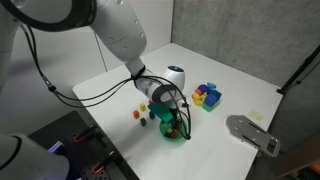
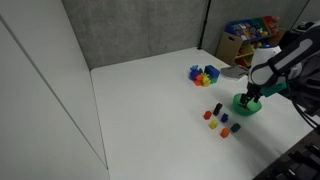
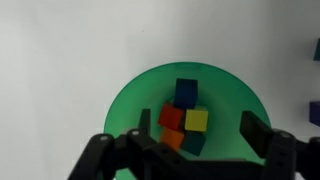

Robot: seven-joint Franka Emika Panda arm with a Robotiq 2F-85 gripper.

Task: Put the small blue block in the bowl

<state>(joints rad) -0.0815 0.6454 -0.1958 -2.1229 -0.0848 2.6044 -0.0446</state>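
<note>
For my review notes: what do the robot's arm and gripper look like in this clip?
The arm is glossy white with fat, rounded segments. Thin black cables loop loosely alongside it to the wrist. The gripper is black, with two angular linkage fingers.

Wrist view: bowl [image 3: 130,100] near rim hidden behind claw [image 3: 197,124], cut by btm edge. Two bits [image 3: 316,110] cut off at right edge, can't ID. In both exterior views claw covers bowl's inside; loose blocks [image 2: 218,120] on worktop [image 2: 150,90] too small for detail.
</note>
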